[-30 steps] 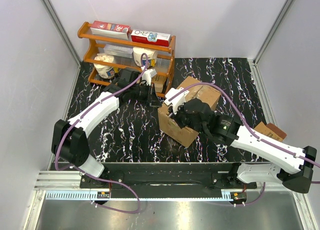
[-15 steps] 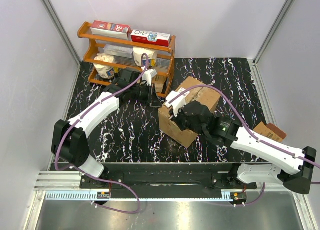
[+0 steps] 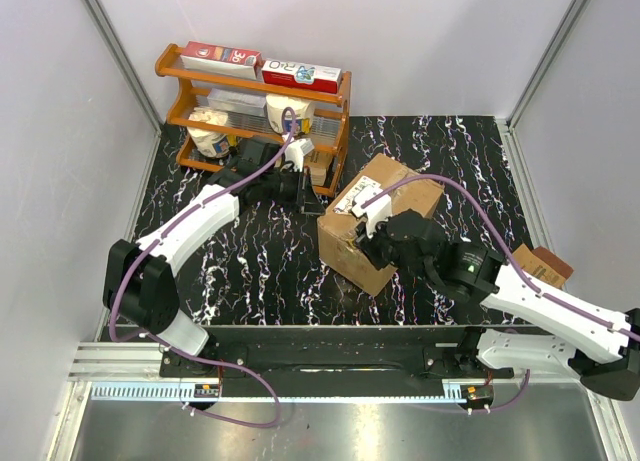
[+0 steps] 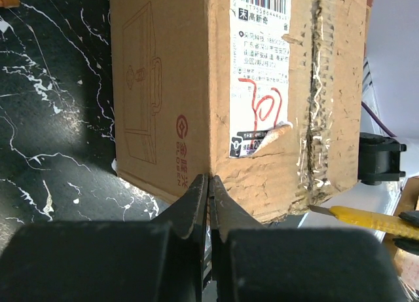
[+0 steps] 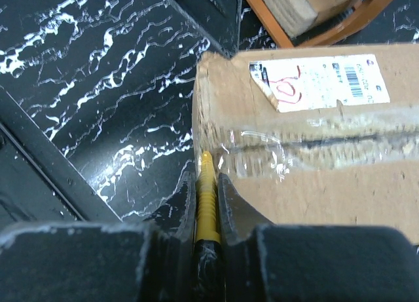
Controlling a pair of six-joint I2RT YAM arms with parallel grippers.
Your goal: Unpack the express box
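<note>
The express box (image 3: 390,209) lies near the middle of the table, with a white label (image 4: 260,73) and a taped seam (image 5: 314,141) on its top. My left gripper (image 3: 312,203) is shut and empty. Its tips (image 4: 209,179) press against the box's left corner edge. My right gripper (image 3: 370,239) is shut on a yellow utility knife (image 5: 207,197). The knife tip sits at the near-left end of the taped seam, at the box's edge. The same knife (image 4: 366,220) shows at the lower right of the left wrist view.
An orange shelf (image 3: 190,81) stands at the back left, just behind the left arm, with red-and-white boxes (image 3: 300,76) on its top tier. A small tan carton (image 3: 540,264) lies at the right, behind the right arm. A black rail (image 3: 320,341) runs along the near edge.
My right arm has drawn back to the right and toward the near edge, so its gripper with the knife has come off the box top to the box's near-left end. The left arm is still.
</note>
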